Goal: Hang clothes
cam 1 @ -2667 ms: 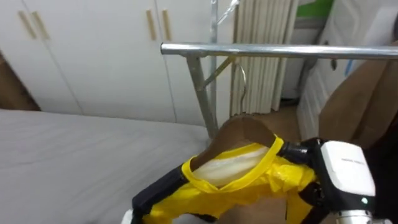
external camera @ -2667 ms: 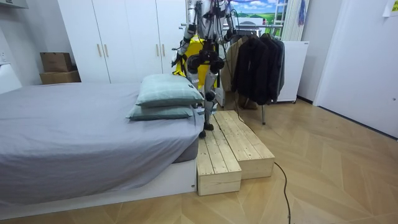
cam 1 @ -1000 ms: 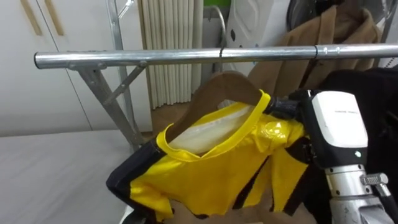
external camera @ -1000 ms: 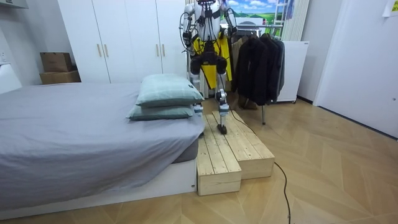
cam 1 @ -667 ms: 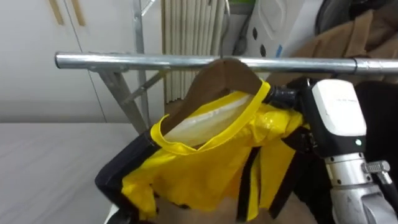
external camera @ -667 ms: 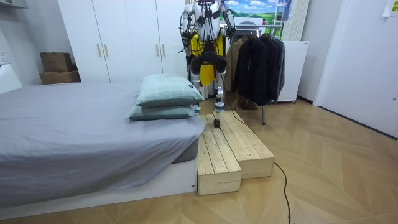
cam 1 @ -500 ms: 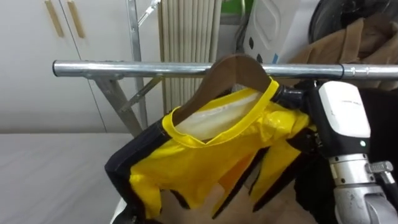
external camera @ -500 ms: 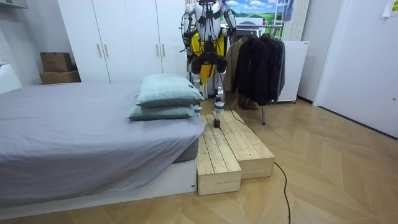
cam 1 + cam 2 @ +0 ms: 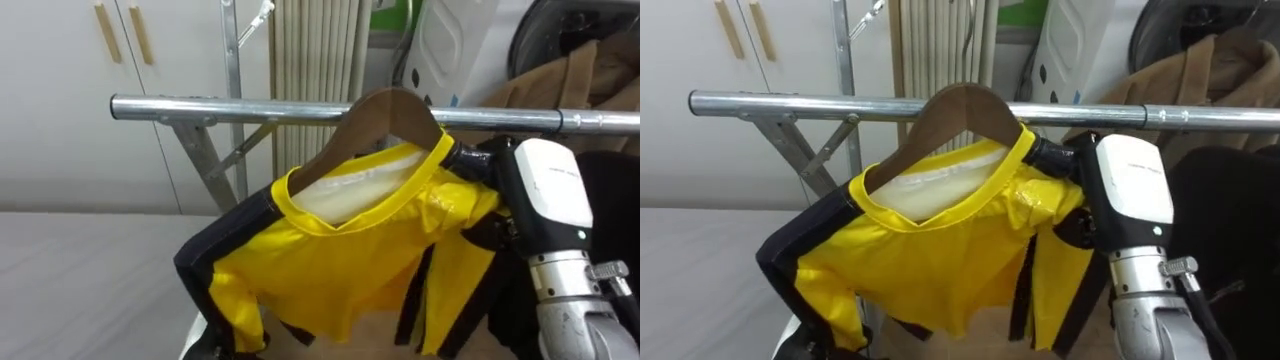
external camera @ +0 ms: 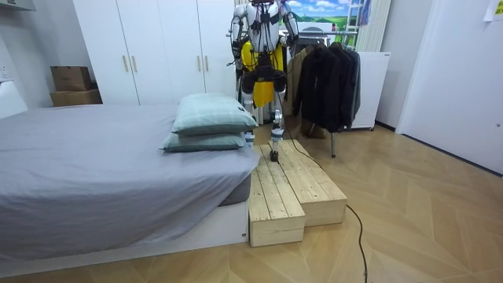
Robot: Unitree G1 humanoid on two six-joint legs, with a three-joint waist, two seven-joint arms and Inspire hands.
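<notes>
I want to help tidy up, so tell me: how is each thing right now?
Yellow jacket: draped on the wooden hanger.
Wooden hanger: top in front of the metal rail, hook showing above the rail.
Wardrobe doors: shut.
Dark coats: hanging up.
Pillows: stacked on the bed.

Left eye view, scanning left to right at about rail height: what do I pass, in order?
wardrobe door handles → rack upright → wooden hanger carrying the yellow garment → tan coat. The rail spans almost the whole width, so it has no place in the order.
</notes>
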